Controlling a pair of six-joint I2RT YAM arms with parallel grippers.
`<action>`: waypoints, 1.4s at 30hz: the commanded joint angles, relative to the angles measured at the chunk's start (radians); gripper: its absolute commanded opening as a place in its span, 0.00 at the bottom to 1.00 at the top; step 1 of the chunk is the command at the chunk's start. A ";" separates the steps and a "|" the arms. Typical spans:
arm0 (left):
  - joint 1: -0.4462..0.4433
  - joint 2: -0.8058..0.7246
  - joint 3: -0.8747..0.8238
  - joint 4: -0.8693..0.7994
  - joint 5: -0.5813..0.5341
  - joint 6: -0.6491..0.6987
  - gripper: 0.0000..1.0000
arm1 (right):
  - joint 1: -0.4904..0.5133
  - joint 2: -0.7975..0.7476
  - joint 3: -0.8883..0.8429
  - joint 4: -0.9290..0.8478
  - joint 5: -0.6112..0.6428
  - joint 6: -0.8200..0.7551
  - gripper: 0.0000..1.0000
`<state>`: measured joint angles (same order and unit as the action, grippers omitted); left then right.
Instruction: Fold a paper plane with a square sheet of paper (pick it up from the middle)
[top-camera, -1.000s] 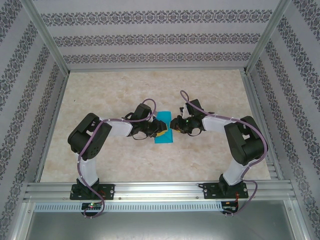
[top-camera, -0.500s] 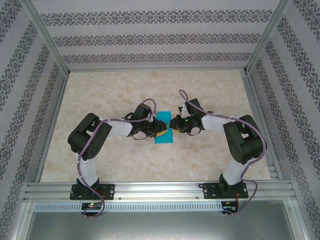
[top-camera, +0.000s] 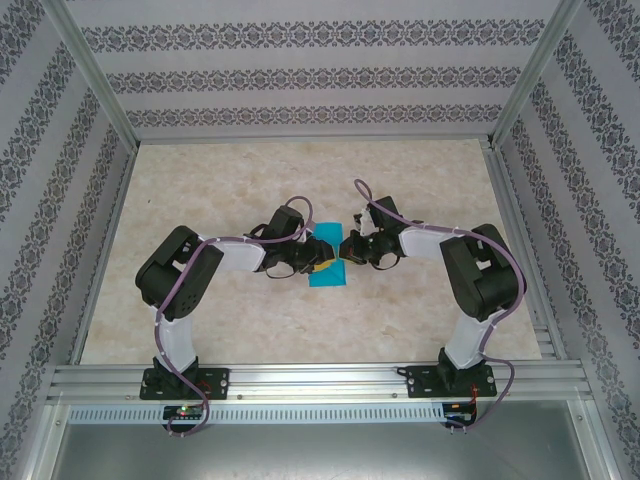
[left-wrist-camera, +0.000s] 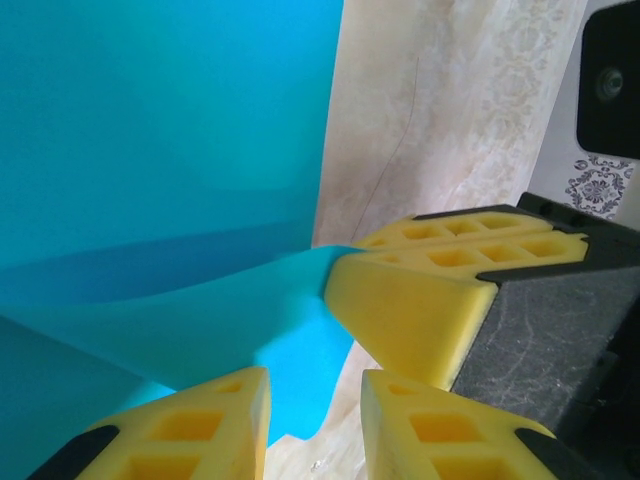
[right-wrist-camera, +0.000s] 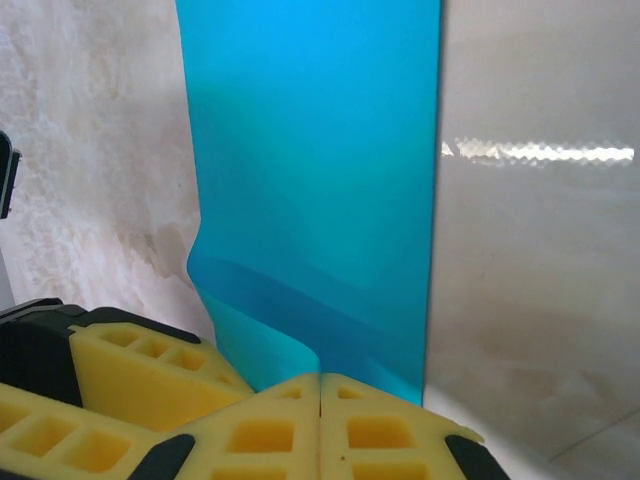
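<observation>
The square sheet of paper (right-wrist-camera: 310, 150) lies near the middle of the table (top-camera: 220, 180), between the two arms. It lies flat except for the edge nearest the right gripper (right-wrist-camera: 320, 385). That edge curls up off the surface into the gripper's yellow pads, which are pressed together on it. The left gripper (left-wrist-camera: 315, 400) sits just beside it over the sheet, its jaws apart, with teal paper and table showing in the gap and nothing pinched.
</observation>
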<state>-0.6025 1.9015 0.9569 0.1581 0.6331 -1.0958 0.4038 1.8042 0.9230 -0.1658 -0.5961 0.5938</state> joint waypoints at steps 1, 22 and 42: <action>0.009 -0.014 0.022 0.052 0.032 0.010 0.30 | 0.006 0.021 0.034 -0.011 0.016 -0.040 0.06; 0.008 0.037 0.056 0.034 0.052 0.032 0.30 | 0.006 0.053 0.055 -0.030 0.051 -0.050 0.06; 0.008 0.063 0.073 -0.052 0.014 0.069 0.28 | 0.007 0.080 0.062 -0.041 0.059 -0.047 0.07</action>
<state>-0.6022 1.9400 1.0035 0.1341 0.6643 -1.0592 0.4038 1.8687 0.9672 -0.2031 -0.5518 0.5724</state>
